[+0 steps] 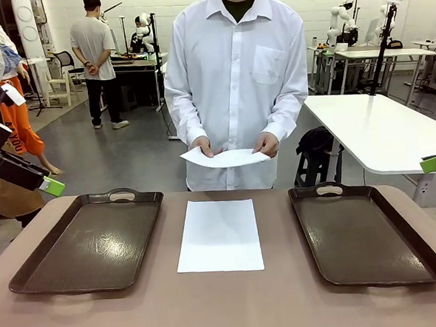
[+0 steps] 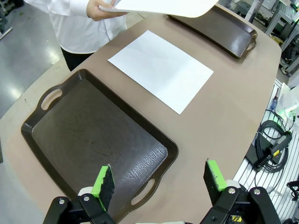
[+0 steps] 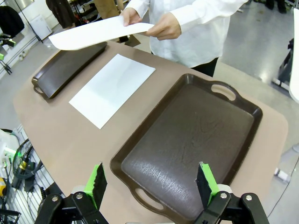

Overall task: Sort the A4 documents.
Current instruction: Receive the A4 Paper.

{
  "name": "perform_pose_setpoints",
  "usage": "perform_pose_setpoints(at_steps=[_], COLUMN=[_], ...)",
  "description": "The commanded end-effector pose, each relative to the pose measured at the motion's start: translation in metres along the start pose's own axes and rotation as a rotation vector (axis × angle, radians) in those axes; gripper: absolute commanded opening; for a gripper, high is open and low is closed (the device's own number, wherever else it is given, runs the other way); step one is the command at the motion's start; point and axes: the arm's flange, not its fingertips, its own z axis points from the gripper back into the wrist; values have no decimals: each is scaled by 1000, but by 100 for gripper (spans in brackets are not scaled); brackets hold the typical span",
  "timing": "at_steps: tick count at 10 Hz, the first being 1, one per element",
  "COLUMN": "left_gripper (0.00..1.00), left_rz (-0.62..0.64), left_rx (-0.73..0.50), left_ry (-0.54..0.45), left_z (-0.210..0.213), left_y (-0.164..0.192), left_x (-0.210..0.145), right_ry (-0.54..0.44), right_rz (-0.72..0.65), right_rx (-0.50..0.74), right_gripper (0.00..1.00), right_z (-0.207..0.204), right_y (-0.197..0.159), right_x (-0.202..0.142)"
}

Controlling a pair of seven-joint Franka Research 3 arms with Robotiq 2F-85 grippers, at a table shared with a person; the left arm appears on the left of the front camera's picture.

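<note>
A4 documents number two here. One flat sheet (image 1: 219,234) lies at the middle of the table (image 1: 227,311), its long edges running from 6 to 12 o'clock, between two dark brown handled trays and touching neither. The left tray (image 1: 89,242) sits at the sheet's 9 o'clock and the right tray (image 1: 363,232) at its 3 o'clock. Both trays show a bare, faintly grained and glossy floor. The second sheet (image 1: 225,158) hangs in the air at 12 o'clock, above the table's far edge. It is held roughly level by the person's hands (image 1: 267,143), one at each end.

The table top is a smooth, matte tan-brown with rounded corners.

The left gripper (image 2: 159,179) hovers above the near handle end of the left tray, out at 9 o'clock. Its green-padded jaws are spread wide with nothing between them. The right gripper (image 3: 152,179) hovers likewise over the near end of the right tray at 3 o'clock, also wide apart and holding nothing.

Beyond the table the floor (image 1: 128,150) is polished grey. A white work table (image 1: 379,128) stands at 2 o'clock before a white brick wall. Another person (image 1: 96,52) stands back-turned at 11 o'clock. Black cables (image 2: 268,144) lie coiled beside the table.
</note>
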Motion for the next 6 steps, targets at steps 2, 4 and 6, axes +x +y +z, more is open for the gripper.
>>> perform_pose_setpoints(at_steps=[2,4,6], left_gripper=[100,100,100], left_rz=[-7,-7,-7], left_rx=[-4,-4,-4], left_ry=[-9,-9,-9], left_z=[-1,-1,-1], left_y=[2,2,2], left_x=[-1,-1,-1], right_ry=[-4,-4,-4], right_rz=[-5,-5,-5], right_rx=[11,11,11], right_gripper=[100,100,100], right_z=[-2,-2,-2], right_y=[0,0,0], right_x=[0,0,0])
